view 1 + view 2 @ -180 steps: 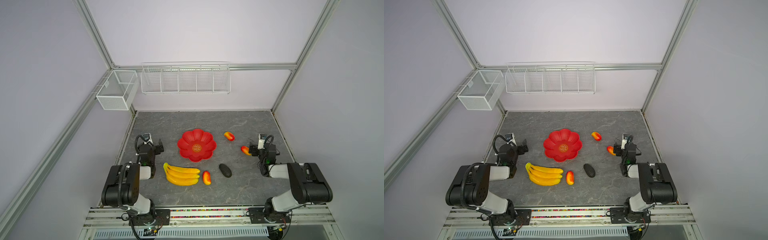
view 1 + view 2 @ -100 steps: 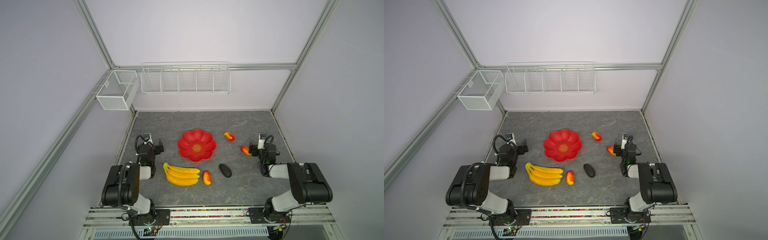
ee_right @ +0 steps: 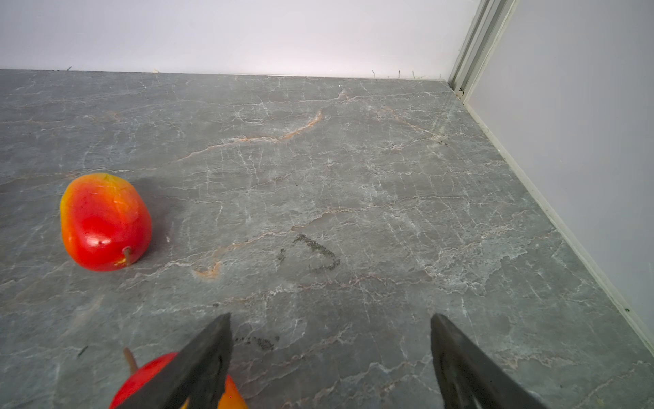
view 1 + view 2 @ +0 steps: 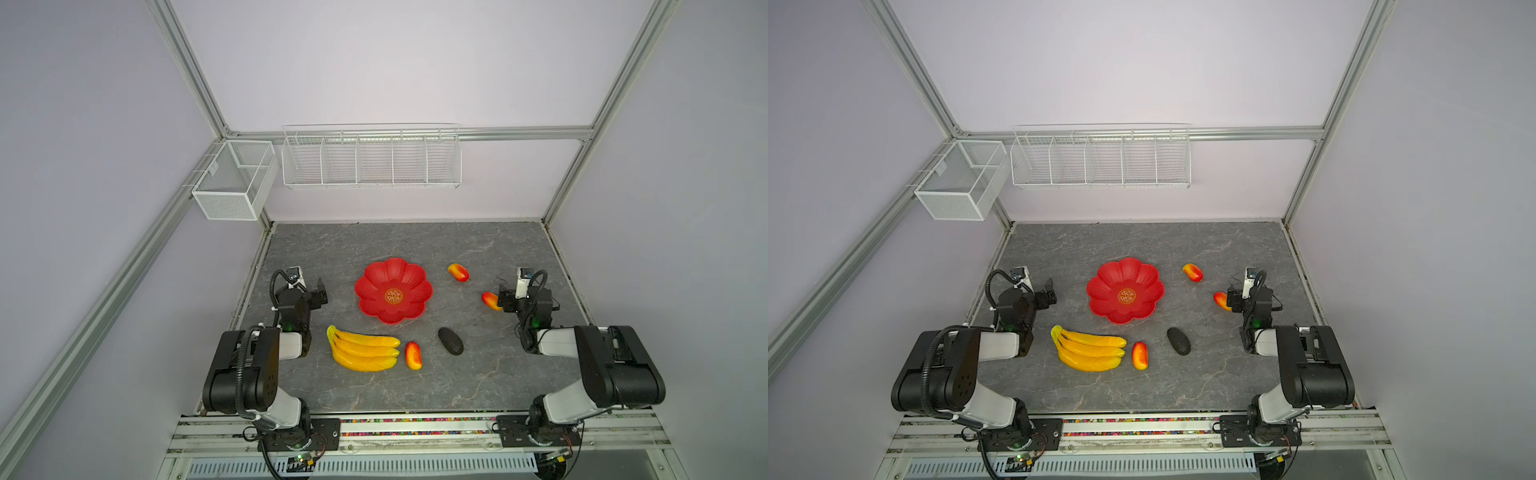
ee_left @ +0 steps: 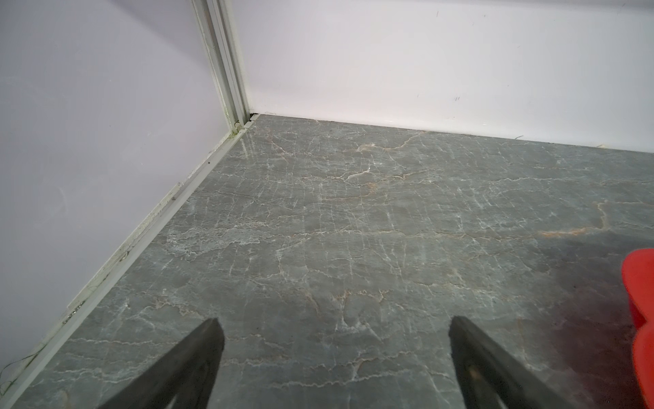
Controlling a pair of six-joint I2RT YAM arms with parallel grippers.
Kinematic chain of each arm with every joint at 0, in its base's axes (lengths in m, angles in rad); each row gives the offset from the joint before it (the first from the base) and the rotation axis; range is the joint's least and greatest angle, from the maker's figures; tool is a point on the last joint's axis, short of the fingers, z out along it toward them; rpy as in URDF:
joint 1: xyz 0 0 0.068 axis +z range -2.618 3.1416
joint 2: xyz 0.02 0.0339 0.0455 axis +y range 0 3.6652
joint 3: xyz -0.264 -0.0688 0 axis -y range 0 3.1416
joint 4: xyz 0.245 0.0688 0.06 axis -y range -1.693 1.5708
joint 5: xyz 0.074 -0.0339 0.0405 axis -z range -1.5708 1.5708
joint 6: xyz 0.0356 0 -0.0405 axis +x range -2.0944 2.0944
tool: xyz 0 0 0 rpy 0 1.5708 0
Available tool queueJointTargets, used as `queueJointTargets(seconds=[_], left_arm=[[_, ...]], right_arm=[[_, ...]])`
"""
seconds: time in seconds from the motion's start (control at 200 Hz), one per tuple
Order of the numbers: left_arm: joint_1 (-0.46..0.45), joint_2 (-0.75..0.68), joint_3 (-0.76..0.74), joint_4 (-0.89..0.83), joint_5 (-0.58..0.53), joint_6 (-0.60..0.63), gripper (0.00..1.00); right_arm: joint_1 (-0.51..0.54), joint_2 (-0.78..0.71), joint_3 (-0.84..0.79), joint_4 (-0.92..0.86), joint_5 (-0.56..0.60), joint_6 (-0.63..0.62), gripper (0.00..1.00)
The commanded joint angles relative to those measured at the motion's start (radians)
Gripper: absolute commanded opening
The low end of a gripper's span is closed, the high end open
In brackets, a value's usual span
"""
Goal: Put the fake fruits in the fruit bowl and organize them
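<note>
In both top views the fruit bowl (image 4: 371,277) is being shown mid-table, the banana bunch (image 4: 363,348), front mango (image 4: 413,355) and avocado (image 4: 450,340) lying outside it. Only its rim is being caught by the left wrist view, near the wide-spread left gripper (image 5: 334,320). The right gripper (image 3: 331,315), likewise spread, is being seen with a near mango (image 3: 138,379) just outside one finger, a far mango (image 3: 104,221) beyond.

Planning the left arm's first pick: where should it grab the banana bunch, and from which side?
Probably the stem end of the banana bunch, from straight above. It lies flat, bananas side by side, so the middle looks wide; they converge to a narrow neck at the end nearest the open left gripper. Set the jaws across that neck.
</note>
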Motion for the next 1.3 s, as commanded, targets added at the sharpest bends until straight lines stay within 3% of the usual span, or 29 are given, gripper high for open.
queueJointTargets(seconds=[0.0,0.185,0.27,0.305,0.39,0.43,0.54,0.66,0.77,0.945,1.095,1.229,1.294], left_arm=[[-0.004,0.009,0.019,0.011,0.009,0.015,0.99],[-0.004,0.004,0.007,0.027,-0.008,0.009,0.98],[-0.036,-0.163,-0.066,0.036,-0.156,-0.007,0.92],[-0.070,-0.307,-0.069,-0.089,-0.251,-0.024,0.90],[-0.132,-0.634,0.083,-0.766,-0.418,-0.163,0.86],[-0.170,-0.724,0.116,-0.934,-0.494,-0.242,0.86],[-0.189,-0.847,0.183,-1.203,-0.330,-0.409,0.84],[-0.192,-0.893,0.251,-1.520,-0.166,-0.502,0.82],[-0.325,-0.956,0.206,-1.525,-0.051,-0.632,0.81],[-0.376,-0.919,0.207,-1.662,-0.011,-0.725,0.76],[-0.380,-0.881,0.154,-1.598,0.073,-0.732,0.74],[-0.381,-0.825,0.142,-1.580,0.088,-0.729,0.59],[-0.381,-0.807,0.137,-1.591,0.063,-0.739,0.57]], right_arm=[[0.003,-0.009,0.006,0.021,0.012,-0.013,0.88],[0.024,-0.034,-0.015,0.053,0.053,-0.028,0.88],[0.113,-0.241,-0.007,-0.131,0.187,-0.074,0.88],[0.150,-0.344,0.039,-0.311,0.207,-0.063,0.88],[0.256,-0.503,0.172,-0.652,0.171,0.000,0.88],[0.314,-0.535,0.215,-0.740,0.127,0.012,0.88],[0.519,-0.505,0.308,-0.868,0.022,0.033,0.88],[0.759,-0.369,0.353,-0.866,-0.072,-0.010,0.88],[0.929,-0.273,0.357,-0.802,-0.101,-0.064,0.88],[0.966,-0.219,0.352,-0.733,-0.256,-0.024,0.88],[0.963,-0.221,0.342,-0.722,-0.257,-0.016,0.88],[0.951,-0.242,0.337,-0.724,-0.253,0.002,0.88],[0.923,-0.247,0.327,-0.706,-0.292,0.032,0.88]])
